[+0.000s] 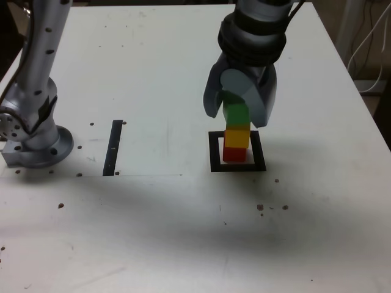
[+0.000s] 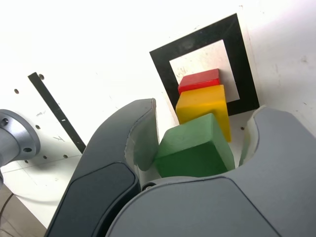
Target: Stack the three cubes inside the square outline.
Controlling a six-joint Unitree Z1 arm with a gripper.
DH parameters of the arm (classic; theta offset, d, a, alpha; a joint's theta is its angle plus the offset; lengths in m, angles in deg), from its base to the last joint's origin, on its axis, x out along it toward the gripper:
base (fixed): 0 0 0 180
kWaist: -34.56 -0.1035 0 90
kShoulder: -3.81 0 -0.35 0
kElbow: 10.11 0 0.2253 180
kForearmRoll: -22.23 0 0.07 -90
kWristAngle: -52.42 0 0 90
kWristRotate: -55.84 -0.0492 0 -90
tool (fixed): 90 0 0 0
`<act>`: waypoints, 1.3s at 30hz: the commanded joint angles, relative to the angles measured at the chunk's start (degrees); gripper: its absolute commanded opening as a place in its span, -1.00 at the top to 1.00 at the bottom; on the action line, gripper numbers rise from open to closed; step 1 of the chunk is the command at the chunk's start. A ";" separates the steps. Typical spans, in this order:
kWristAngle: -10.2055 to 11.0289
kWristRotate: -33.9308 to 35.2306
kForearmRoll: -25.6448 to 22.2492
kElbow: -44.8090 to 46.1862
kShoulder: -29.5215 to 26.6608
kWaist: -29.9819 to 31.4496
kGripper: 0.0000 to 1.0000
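Inside the black square outline [image 1: 215, 152] [image 2: 165, 61] stands a stack of the three cubes: the red cube [image 1: 234, 155] [image 2: 199, 80] at the bottom, the yellow cube [image 1: 236, 138] [image 2: 202, 103] on it, the green cube [image 1: 235, 115] [image 2: 195, 148] on top, turned slightly askew. My gripper [image 1: 238, 117] [image 2: 202, 128] hangs over the stack with one jaw on each side of the green cube. The wrist view shows a thin white gap between the cube and one jaw, so the gripper reads as open. The red cube is mostly hidden in the wrist view.
A narrow black strip [image 1: 114, 146] [image 2: 54, 111] lies on the white table toward the exterior view's left. Beyond it the arm's grey base [image 1: 36, 143] [image 2: 12, 138] is bolted down. Small dark holes and specks dot the table [image 1: 183, 232]. Cables hang past the table's right edge.
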 commanded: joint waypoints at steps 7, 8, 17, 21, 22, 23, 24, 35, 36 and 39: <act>-0.23 -0.23 0.76 0.96 0.10 -1.06 0.36; -0.19 -0.27 0.88 1.11 0.06 -1.26 0.35; -0.32 -0.39 3.35 3.13 0.15 -1.86 0.31; -0.79 -0.39 4.06 3.79 0.07 -1.86 0.25; -0.86 -0.39 4.18 3.95 0.07 -1.87 0.20; -0.92 -0.39 4.33 4.14 0.08 -1.87 0.12; -0.97 -0.39 4.50 4.34 0.09 -1.87 0.03; -0.83 0.06 5.31 5.46 -1.33 -1.88 -0.98; -0.80 0.16 5.30 5.43 -1.75 -1.88 -0.98; -0.79 0.30 5.22 5.10 -3.60 -1.88 -0.99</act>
